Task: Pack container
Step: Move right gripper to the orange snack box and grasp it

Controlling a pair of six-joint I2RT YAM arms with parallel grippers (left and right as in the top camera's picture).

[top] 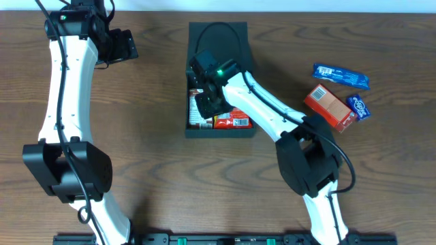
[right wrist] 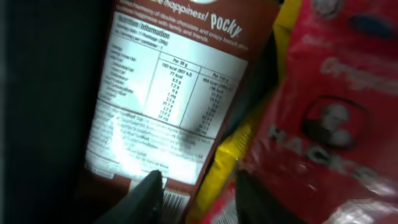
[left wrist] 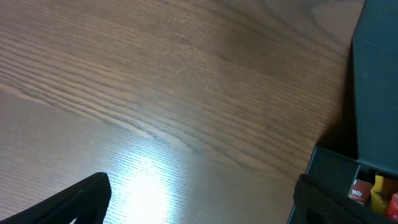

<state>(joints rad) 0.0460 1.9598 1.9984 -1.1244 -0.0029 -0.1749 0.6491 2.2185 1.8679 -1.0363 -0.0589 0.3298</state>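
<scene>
Step in hand: loading snacks into the container (top: 204,133); the right gripper (top: 208,99) is down inside it, at the left of the tray.
Container position: upper centre of the overhead frame, lid (top: 235,37) folded open toward the top edge.
Contents visible: brown biscuit box (right wrist: 168,93) lying label-up, yellow packet (right wrist: 233,143) beside it, red packet (right wrist: 329,124) at right of the wrist frame.
Right gripper state: fingers parted, close above the biscuit box and the yellow packet's edge; no grip on anything is evident.
Left gripper (left wrist: 202,186) state: spread wide, empty, over bare table (left wrist: 155,93) at upper left of the overhead frame.
Items outside: red-orange carton (top: 330,107), long blue packet (top: 340,75) and small blue packet (top: 359,107), grouped at right of the overhead frame, well apart from the container.
Progress estimate: partly packed; three items remain.
Next move requires: lift the right gripper straight up clear of the walls, then travel right to the carton group.
</scene>
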